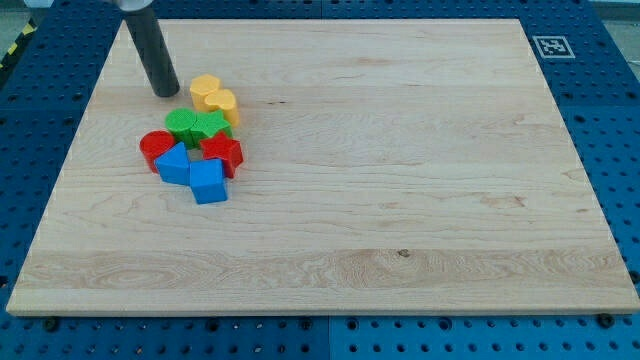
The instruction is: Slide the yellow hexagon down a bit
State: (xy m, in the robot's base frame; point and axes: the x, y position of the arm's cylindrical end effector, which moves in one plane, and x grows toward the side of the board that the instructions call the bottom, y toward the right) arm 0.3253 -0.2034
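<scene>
Just to the view's right of my tip (166, 93), the end effector, a bare rod holding nothing, sits the yellow plastic hexagon (205, 90) on the wooden tabletop (400, 200). I'd circle above it, then push gently down, mindful of the green blocks (196, 126) crowding below.

No readable text, numbers or brand names anywhere. Only sign: a black-and-white square fiducial marker (549, 45), stuck on the blue surface beside the wooden board (400, 200) at the view's top right corner. Pattern is blocky, too small to decode. Blocks carry no labels. Yellow-black hazard striping (14, 50) at the view's top left edge, no lettering on it.
</scene>
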